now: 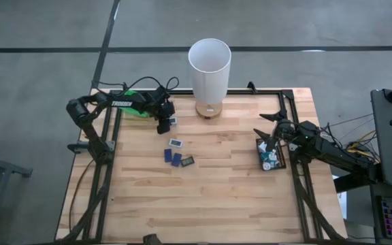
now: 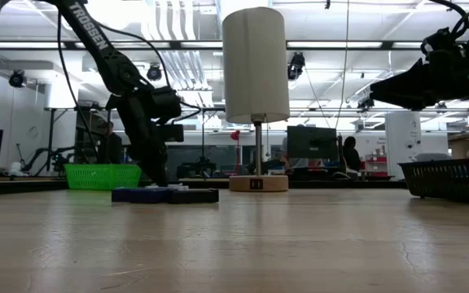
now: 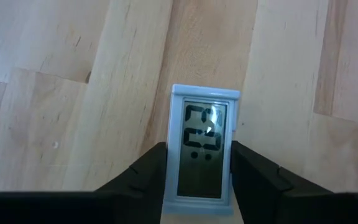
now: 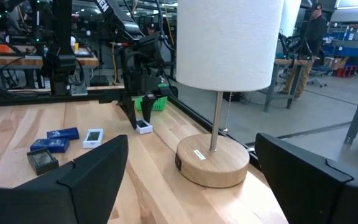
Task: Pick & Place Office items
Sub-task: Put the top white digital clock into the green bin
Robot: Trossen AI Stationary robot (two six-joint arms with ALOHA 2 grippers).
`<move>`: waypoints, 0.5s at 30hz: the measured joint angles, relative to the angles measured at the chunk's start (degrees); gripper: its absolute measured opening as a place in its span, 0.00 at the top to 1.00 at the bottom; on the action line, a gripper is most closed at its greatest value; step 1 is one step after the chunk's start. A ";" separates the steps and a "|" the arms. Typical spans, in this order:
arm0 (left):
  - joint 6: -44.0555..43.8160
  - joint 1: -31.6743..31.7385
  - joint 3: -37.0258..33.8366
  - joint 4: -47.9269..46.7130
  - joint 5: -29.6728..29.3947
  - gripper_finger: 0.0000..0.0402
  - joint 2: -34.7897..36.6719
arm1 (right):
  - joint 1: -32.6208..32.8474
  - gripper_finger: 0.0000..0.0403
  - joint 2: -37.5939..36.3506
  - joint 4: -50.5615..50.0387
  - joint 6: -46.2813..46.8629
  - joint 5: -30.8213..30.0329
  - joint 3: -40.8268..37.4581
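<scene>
A small white-framed piece with a grey number display lies face up on the wooden table, between the fingers of my left gripper, which is shut on it. The same gripper stands at the far left, beside the green tray. More office items lie loose mid-table: a white one, two dark blue ones and a dark one. My right gripper is open and level at the right edge, above the black tray. My left gripper pinches the display piece by its two long sides between its two fingers, at the piece's near half. The fingers slant steeply down from above and lie along the piece. It lies flat on the table, display up.
A lamp with a tall white shade and a round wooden base stands at the far middle, close to the right of my left gripper. The black tray holds several small pieces. The table's near half is bare wood.
</scene>
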State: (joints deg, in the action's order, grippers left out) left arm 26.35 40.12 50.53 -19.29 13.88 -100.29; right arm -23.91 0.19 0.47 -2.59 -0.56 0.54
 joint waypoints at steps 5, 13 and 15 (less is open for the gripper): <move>-0.47 0.00 0.03 -0.04 0.10 0.62 0.00 | -0.01 0.14 0.00 0.02 0.00 -0.02 0.00; -0.83 0.00 0.32 -0.46 0.13 0.64 -0.04 | -0.01 0.14 0.00 0.00 0.00 -0.02 0.00; -0.83 0.00 0.32 -0.46 0.18 0.64 -0.04 | 0.01 0.13 0.00 0.00 0.00 -0.01 0.00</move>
State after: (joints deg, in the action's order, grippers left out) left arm 25.52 40.12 50.85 -19.75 14.06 -100.33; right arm -23.90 0.19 0.47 -2.59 -0.57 0.54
